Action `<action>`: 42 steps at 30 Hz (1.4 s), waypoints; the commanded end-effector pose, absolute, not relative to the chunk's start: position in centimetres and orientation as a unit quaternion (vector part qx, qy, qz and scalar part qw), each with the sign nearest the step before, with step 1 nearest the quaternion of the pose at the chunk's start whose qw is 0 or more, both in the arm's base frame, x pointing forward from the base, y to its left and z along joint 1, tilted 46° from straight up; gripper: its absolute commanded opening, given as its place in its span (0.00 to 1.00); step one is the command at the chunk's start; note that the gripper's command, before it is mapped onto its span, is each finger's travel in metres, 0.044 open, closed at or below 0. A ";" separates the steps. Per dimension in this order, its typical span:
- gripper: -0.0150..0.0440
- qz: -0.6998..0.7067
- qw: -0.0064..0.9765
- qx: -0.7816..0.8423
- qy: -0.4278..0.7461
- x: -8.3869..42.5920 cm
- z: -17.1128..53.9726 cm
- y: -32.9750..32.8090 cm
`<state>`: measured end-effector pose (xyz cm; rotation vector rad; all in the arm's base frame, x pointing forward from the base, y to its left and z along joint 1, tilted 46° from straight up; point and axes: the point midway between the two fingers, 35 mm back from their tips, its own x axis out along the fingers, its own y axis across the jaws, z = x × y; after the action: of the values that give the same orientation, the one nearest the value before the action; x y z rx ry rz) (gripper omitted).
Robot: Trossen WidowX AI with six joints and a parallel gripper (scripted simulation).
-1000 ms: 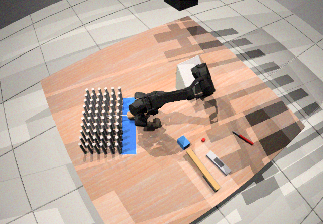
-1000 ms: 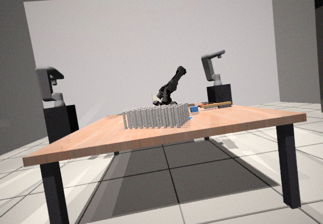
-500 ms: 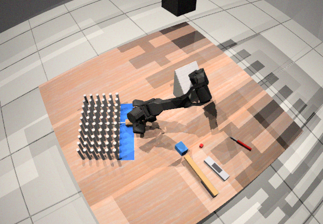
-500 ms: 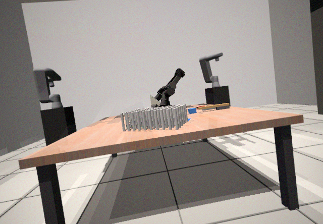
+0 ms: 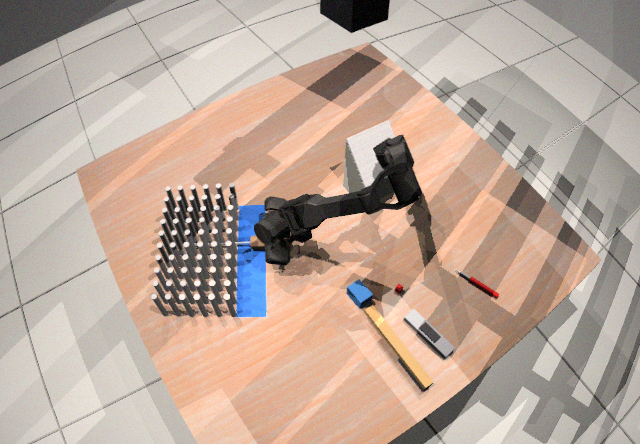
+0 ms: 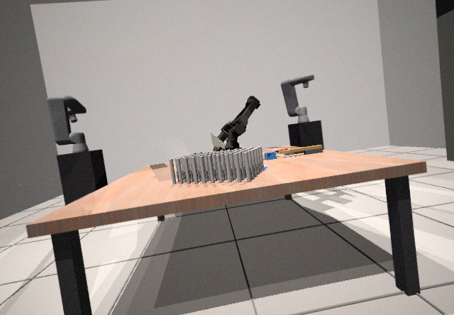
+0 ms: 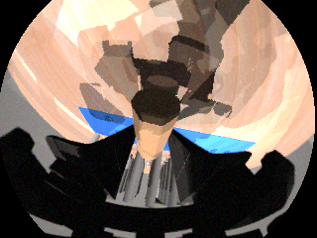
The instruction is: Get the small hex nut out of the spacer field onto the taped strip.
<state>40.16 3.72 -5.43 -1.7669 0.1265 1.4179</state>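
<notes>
Claw: we have the claw (image 5: 264, 243) (image 7: 153, 129) clenched on the wooden handle (image 5: 256, 243) (image 7: 156, 130) of the tool, one finger on each side of it.
Rod: from the handle's left end, our thin pale rod (image 5: 242, 243) runs left over the strip and in among the spacers; we cannot make out its tip.
Nut: we cannot tell where it lies; none of our views shows it clearly.
Spacers: we see the spacers (image 5: 199, 256) (image 6: 220, 168) standing in close rows on the left of the table (image 5: 206, 377) (image 6: 330, 179).
Strip: the blue strip (image 5: 251, 286) (image 6: 265, 168) (image 7: 213, 141) lies just beside them, along their right side; our handle reaches over its right edge.
Arm: our black arm (image 5: 341, 207) (image 6: 240, 126) stretches left from its raised elbow, near the white wedge (image 5: 369, 152) (image 6: 216, 141), to the claw.
Block: the blue block (image 5: 359, 294) (image 6: 270, 155) sits right of the strip, toward the near side.
Bar: we see the long yellow bar (image 5: 398, 347) (image 6: 300, 149) slanting from beside the block toward the near right.
Gauge: the grey gauge (image 5: 428, 333), with a dark panel, lies right of the bar.
Cube: our small red cube (image 5: 399, 287) is right of the block.
Driver: the red driver (image 5: 478, 283) lies farthest right, slanted, well apart from the claw.
</notes>
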 end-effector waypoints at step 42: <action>0.25 0.566 0.423 -0.706 0.053 37.8 -4.5 4.9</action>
<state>38.03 4.86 -4.61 -1.7660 0.1272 1.4185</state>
